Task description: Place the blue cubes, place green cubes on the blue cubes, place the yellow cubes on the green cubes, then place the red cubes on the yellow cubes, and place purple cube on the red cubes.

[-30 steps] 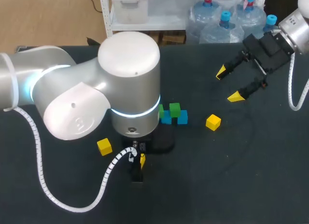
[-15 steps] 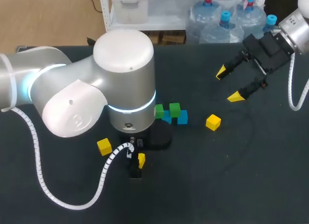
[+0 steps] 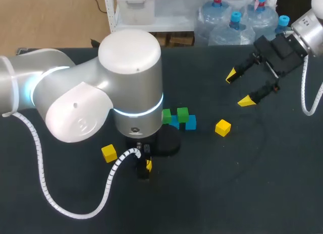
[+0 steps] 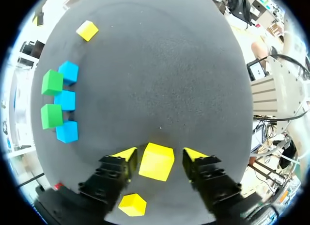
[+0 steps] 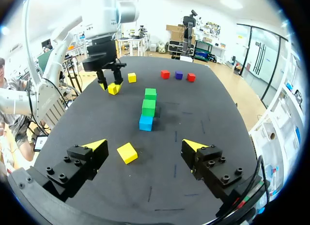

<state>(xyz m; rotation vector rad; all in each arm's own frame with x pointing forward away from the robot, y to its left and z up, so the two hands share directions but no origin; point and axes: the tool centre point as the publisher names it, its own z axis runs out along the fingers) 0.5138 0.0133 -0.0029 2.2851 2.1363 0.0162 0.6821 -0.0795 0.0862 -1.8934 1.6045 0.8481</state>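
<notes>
1. Left claw is low over the dark table, fingers apart. A yellow cube sits squarely between them. A sliver of table shows between the cube and one finger, so it is bracketed, not clamped.
2. Just behind that claw, tucked by the base of one finger, a second yellow cube lies flat on the table.
3. Off to the side of the left claw and a little ahead stands the build. It is a row of three blue cubes with two green cubes sitting on top.
4. Further ahead, past the build, a third yellow cube lies on its own, well apart from the left claw.
5. Over to the right claw: it hangs well above the table with its fingers spread wide. That third yellow cube rests on the table below and slightly ahead of it, well apart from both tips.
6. Ahead of the right claw the blue-and-green build shows end-on. Beyond it, near the far edge, two red cubes flank a purple cube in a short line.
</notes>
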